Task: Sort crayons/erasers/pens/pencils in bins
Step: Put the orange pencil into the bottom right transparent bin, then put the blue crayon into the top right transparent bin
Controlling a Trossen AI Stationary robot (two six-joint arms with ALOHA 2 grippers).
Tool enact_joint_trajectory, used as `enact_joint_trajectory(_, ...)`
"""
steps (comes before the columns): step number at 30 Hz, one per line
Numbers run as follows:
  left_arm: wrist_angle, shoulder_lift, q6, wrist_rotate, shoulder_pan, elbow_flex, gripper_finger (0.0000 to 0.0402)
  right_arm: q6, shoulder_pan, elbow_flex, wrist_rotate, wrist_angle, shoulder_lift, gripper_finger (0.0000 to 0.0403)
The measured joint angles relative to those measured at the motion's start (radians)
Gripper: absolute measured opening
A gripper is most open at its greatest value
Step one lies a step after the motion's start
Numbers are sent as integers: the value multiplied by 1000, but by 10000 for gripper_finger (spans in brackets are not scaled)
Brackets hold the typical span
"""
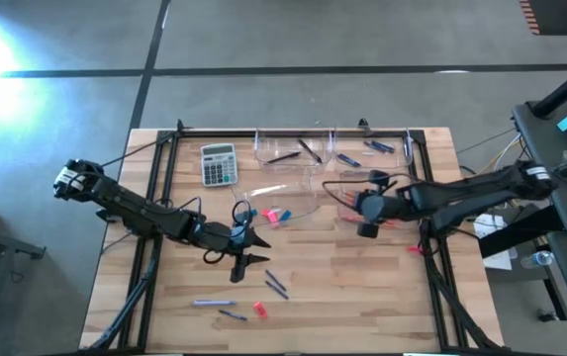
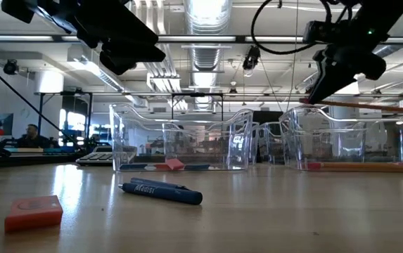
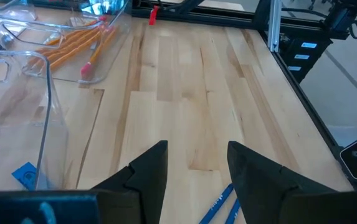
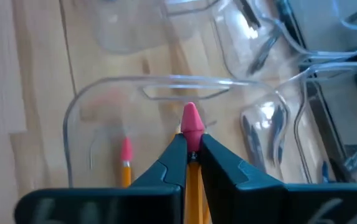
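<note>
- The right gripper [image 4: 190, 154] is pinched tight on a pencil [image 4: 192, 127]; in the right wrist view the pink end sticks out just past the fingertips and the orange shaft runs back between the fingers.
- In the high view that gripper [image 1: 369, 206] hangs over the pencil bin [image 1: 334, 186] at the table's centre-right, so the right arm is the one placed for the drop.
- The low view shows the held pencil [image 2: 370, 105] lying nearly level, above the bin's rim [image 2: 328, 111] and clear of it.
- Governing relation: the pencil's long axis runs roughly 9 to 3 o'clock in the high view, pink end toward 9. A pencil already in the bin [image 4: 126, 163] lies about parallel to it.
- Judgement: the bin lies straight below the held pencil, so a short descent and release should do; the pink end nearing the curved far wall [image 4: 166, 81] is the risk.
- The left gripper [image 3: 197, 163] stands spread and empty, near 8 o'clock from the pencil bin, well above bare table [image 3: 190, 81], with a blue stick [image 3: 218, 204] below its fingers.
- Loose items remain toward 6 o'clock on the table, among them a red eraser [image 2: 34, 212] and a blue pen [image 2: 160, 190].
</note>
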Motion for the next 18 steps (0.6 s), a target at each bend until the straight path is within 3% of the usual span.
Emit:
enact_joint_trajectory(10,8,0,-17,0,0,-12,152,41,-15,-50,0,38,-64,115)
enact_joint_trajectory(15,32,0,-18,3,-1,-12,152,78,-13,-7,-2,36,-51,166)
enact_joint_trajectory(18,-5,-1,-30,66,-10,1,152,112,3,48,-41,42,-45,183)
